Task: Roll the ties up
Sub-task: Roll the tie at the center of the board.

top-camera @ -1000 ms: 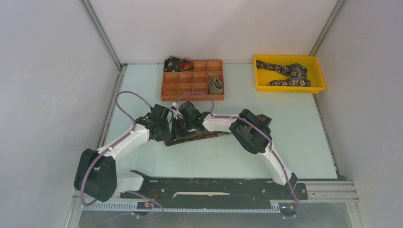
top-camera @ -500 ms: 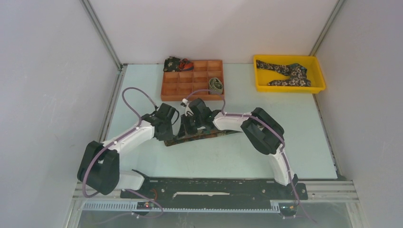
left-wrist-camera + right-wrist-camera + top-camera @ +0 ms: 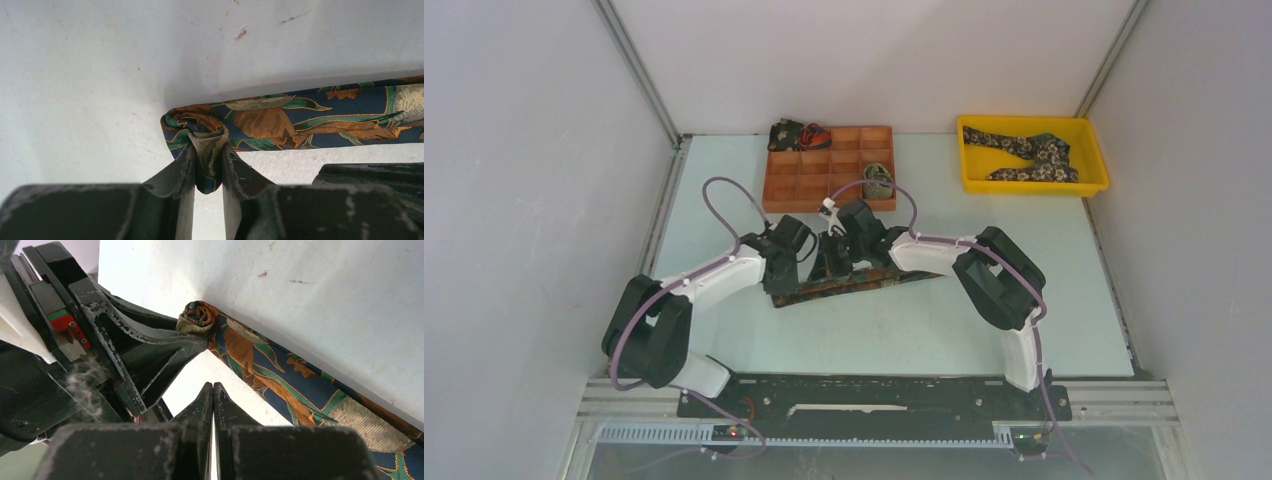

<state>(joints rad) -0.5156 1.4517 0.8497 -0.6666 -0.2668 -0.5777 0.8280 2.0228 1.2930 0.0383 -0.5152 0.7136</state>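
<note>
A blue tie with a rust and green leaf pattern (image 3: 874, 283) lies flat on the table mid-field. My left gripper (image 3: 801, 268) is shut on its small rolled end; in the left wrist view (image 3: 206, 148) the coil (image 3: 205, 137) is pinched between the fingers and the rest of the tie (image 3: 310, 117) runs right. My right gripper (image 3: 831, 266) is shut and empty just beside it; in the right wrist view (image 3: 213, 386) it hovers next to the tie (image 3: 280, 385), apart from the coil (image 3: 197, 317). Another tie (image 3: 1029, 155) lies loose in the yellow bin.
An orange compartment tray (image 3: 804, 185) stands just beyond the grippers, with an olive rolled tie (image 3: 879, 181) in one cell and a dark floral roll (image 3: 787, 134) at its far left corner. The yellow bin (image 3: 1094, 165) stands at the back right.
The right gripper has moved a little farther out and to the right, toward the orange tray. The left gripper kept hold of the tie's rolled end; the tie's free end slid right.
</note>
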